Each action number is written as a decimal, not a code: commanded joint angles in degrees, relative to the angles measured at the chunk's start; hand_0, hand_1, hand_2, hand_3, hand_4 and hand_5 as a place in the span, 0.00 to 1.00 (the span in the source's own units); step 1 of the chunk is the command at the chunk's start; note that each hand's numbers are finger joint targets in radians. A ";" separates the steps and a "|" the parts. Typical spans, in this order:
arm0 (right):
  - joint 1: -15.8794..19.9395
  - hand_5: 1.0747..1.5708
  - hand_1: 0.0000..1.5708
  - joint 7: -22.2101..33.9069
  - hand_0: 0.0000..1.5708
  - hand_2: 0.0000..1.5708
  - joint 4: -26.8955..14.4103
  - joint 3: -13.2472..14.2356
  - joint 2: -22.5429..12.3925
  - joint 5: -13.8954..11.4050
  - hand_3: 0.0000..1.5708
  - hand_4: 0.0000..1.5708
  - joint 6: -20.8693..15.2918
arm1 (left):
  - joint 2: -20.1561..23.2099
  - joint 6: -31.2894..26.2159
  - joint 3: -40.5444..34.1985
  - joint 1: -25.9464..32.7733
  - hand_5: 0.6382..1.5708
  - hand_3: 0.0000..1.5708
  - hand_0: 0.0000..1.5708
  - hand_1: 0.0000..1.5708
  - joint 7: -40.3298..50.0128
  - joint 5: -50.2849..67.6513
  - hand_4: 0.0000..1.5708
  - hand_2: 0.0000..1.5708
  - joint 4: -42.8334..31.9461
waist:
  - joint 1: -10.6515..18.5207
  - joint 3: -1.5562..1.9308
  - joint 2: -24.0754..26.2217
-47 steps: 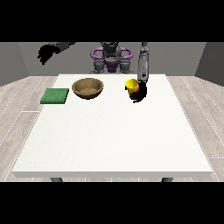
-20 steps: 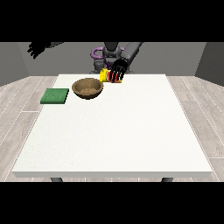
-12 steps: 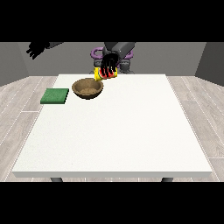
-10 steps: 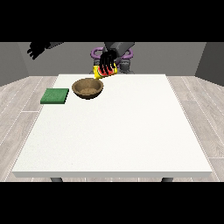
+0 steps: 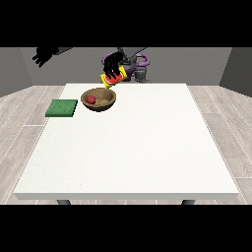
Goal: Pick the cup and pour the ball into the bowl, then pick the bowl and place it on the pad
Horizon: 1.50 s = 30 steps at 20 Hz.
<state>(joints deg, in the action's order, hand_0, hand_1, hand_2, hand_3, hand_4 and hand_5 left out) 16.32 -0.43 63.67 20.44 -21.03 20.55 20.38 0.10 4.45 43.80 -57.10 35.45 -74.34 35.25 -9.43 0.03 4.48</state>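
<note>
A brown wooden bowl (image 5: 102,102) stands on the white table (image 5: 133,142) at the far left, with a small red ball (image 5: 91,99) lying inside it. Just above and behind the bowl, the hand at the view's right (image 5: 112,65) is curled round a yellow and red cup (image 5: 114,78), which is tipped over with its mouth towards the bowl. A flat green pad (image 5: 62,108) lies left of the bowl. The hand at the view's left (image 5: 45,55) hangs high in the air beyond the table's left corner, fingers spread, holding nothing.
The robot's grey torso (image 5: 138,66) with purple parts stands behind the table's far edge. Grey plank floor surrounds the table.
The cup has been carried left from the table's middle back to above the bowl and tipped over. The red ball now lies in the bowl.
</note>
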 commanded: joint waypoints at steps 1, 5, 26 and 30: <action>-0.09 0.95 0.00 2.30 0.00 0.00 1.67 -2.36 2.77 -0.83 0.03 0.45 -2.39 | -0.09 -5.36 2.00 2.97 1.00 0.98 0.00 0.00 0.24 -0.61 0.71 0.68 4.81 | -0.21 -0.04 1.64; -3.87 0.95 0.00 1.78 0.00 0.00 1.03 0.68 -0.60 1.31 0.09 0.46 0.92 | 3.70 4.73 -7.60 3.08 1.00 0.98 0.20 0.20 -0.46 3.17 0.70 0.95 7.08 | 2.03 -0.08 3.18; -6.89 0.99 0.00 -7.37 0.00 0.00 -0.62 0.00 11.32 -4.00 0.00 0.46 -13.00 | 19.54 -13.82 -62.92 9.13 0.99 0.00 0.00 0.00 -28.21 76.03 0.67 0.00 28.16 | 18.55 -0.12 -5.34; -6.25 0.99 0.00 -11.46 0.00 0.00 -5.40 0.68 11.03 -3.99 0.00 0.47 -11.64 | 24.89 -20.29 -65.57 10.04 0.98 0.00 0.00 0.00 -26.23 80.30 0.67 0.00 28.34 | 18.83 -0.01 -7.09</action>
<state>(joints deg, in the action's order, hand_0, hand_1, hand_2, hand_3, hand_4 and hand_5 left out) 9.04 -8.25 61.60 20.53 -10.85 16.61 8.96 19.89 -9.54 -17.90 -46.63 8.79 0.48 63.16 8.61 -0.10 -0.10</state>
